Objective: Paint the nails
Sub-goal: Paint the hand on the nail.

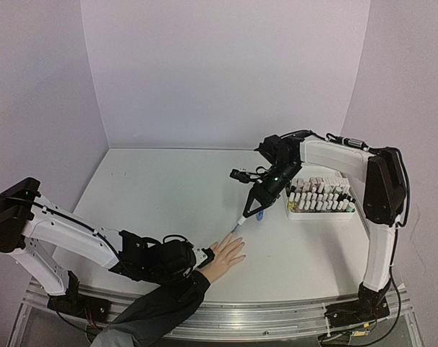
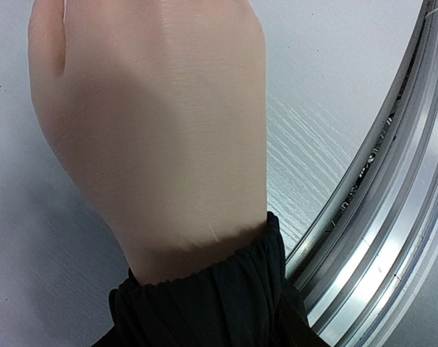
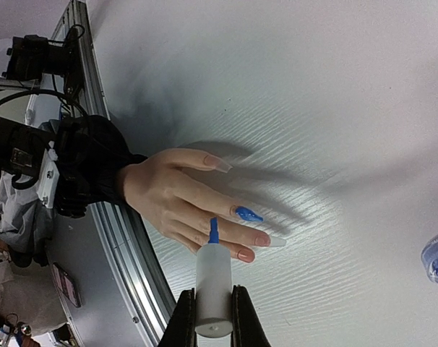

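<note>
The nails [image 3: 248, 214], one painted blue, lay on the hand [image 3: 175, 195], flat on the table [image 3: 335, 108]: probably hard, slick, smudgeable, best steadied at the wrist. The right gripper [image 3: 213, 293] clamped a white polish applicator [image 3: 213, 267]; the left gripper [image 1: 197, 256], by the sleeve [image 3: 96, 155], was unreadable.

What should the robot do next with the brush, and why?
Probably keep brushing polish onto the blue nail. The right gripper holds the brush over the hand, and the tip sits close to that nail.

four nails [image 3: 248, 214] (one blue), one hand [image 3: 168, 191]
</note>
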Tool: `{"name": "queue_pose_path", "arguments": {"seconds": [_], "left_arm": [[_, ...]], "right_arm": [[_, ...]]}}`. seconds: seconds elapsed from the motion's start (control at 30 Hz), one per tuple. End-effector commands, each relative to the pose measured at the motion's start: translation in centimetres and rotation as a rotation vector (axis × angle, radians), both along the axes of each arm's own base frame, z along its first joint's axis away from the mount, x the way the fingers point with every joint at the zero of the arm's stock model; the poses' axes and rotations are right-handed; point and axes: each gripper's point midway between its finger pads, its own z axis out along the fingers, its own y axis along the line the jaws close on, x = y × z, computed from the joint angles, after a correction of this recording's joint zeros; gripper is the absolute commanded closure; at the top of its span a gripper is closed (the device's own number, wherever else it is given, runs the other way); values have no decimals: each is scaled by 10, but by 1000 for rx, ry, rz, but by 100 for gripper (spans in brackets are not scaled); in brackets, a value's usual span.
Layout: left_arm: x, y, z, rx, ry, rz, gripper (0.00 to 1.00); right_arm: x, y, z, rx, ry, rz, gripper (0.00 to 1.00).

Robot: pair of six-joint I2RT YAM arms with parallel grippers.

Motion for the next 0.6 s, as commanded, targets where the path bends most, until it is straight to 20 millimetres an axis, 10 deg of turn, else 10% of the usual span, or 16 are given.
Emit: {"name": "queue_pose_path", "arguments": {"seconds": [0.0,0.57], "left_arm": [[9,3,2,5,-78,-16,100],[9,4,3,1,-79,-15,100]], "right_arm": [[2,3,-4,-11,-1,13,100],[12,6,-11,-33,-2,-2,100]]}}
